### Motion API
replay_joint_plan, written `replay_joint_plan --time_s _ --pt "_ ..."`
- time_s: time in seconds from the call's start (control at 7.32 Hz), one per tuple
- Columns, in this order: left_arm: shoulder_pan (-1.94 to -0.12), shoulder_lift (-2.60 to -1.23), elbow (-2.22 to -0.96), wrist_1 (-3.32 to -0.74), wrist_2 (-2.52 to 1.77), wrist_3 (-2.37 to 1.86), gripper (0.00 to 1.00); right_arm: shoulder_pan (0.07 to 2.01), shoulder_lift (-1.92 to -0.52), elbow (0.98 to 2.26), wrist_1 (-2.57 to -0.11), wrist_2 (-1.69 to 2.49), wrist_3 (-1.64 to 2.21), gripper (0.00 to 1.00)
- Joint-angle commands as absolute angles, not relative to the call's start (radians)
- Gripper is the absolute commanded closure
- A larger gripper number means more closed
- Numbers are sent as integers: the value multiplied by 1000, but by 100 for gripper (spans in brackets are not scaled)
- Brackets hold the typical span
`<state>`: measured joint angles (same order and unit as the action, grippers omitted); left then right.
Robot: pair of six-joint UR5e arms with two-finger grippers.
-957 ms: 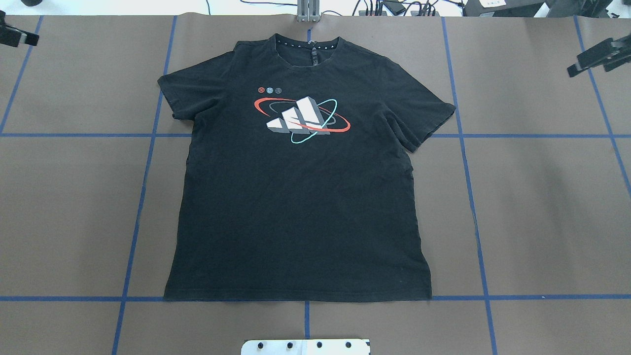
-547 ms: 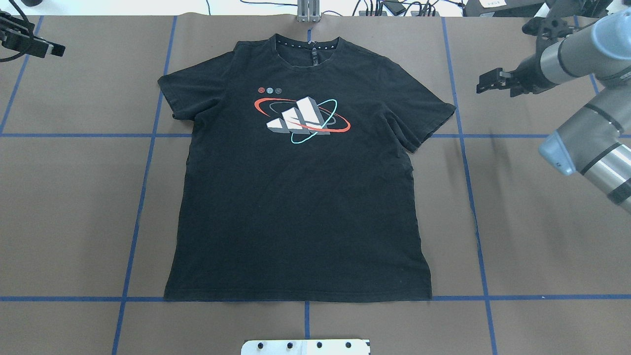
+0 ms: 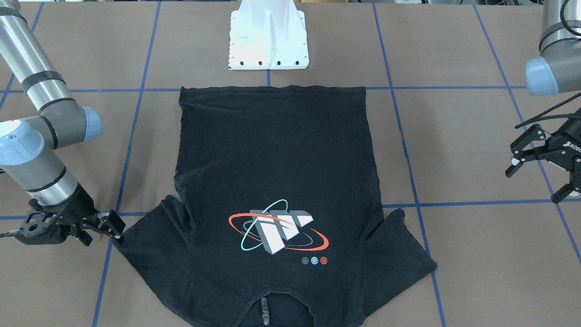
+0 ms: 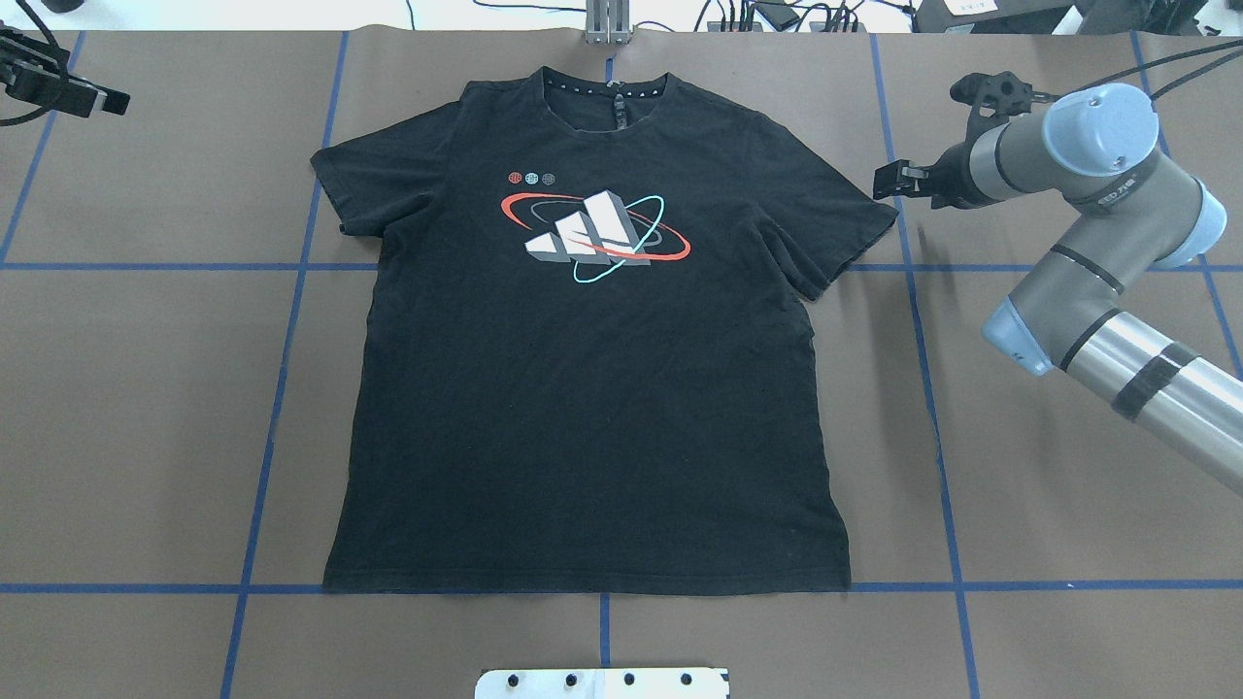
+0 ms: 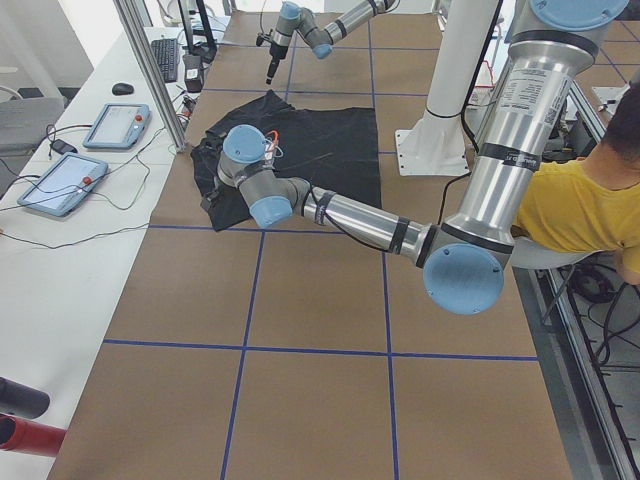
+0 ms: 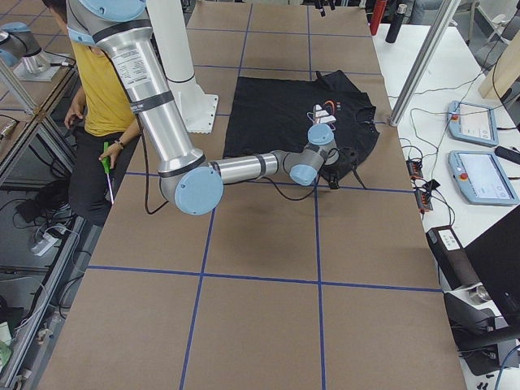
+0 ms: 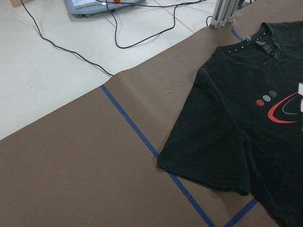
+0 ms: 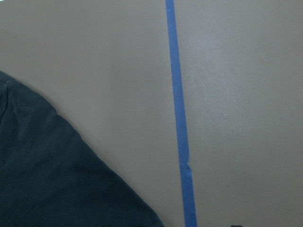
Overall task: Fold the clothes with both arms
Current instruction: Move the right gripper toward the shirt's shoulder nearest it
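Brown table [image 4: 146,388], left claw [image 3: 533,184] open, right claw [image 3: 116,228] nr T-shirt [image 4: 583,417]

matt black cloth t-shirt [image 4: 583,437], matt brown paper table cover [image 4: 136,408], smooth grey metal right arm [image 4: 1199,408], blue tape lines [image 4: 285,359]

- Robotics lab: left arm [image 5: 350,215] and right arm [image 4: 1097,282] flank a white bolted pedestal [image 3: 268,41].
- Worktop [image 4: 146,388] papered brown, gridded with blue tape [image 4: 282,369].
- Side table [image 5: 60,240] carries control tablets [image 5: 115,125], keyboard [image 5: 165,58] and cables [image 7: 142,35].
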<state>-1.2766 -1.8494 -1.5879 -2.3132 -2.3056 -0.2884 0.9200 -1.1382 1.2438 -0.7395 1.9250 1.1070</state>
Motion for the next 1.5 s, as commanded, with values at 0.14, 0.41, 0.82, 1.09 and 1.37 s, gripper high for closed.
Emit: replay_joint_plan --time_s 0.14,0.41,0.82,1.09,1.37 --pt "-1275 -1847 -1588 -2313 -2306 -288 0 885 -1129 1229 -726 1885 1120 41" --pt "-1275 -1845 -1588 -2313 -2306 -288 0 876 -1132 1230 -724 1869 1120 58" --pt "-1275 -1845 -1588 -2313 -2306 -288 0 880 -1138 1244 -723 1873 1121 100" --pt "-1275 -1847 -1588 -2313 -2306 -288 0 899 -1128 1284 -724 1878 1123 100" --pt "-1275 -1845 -1588 -2313 -2306 -288 0 900 -1079 1310 -751 1879 1188 100"
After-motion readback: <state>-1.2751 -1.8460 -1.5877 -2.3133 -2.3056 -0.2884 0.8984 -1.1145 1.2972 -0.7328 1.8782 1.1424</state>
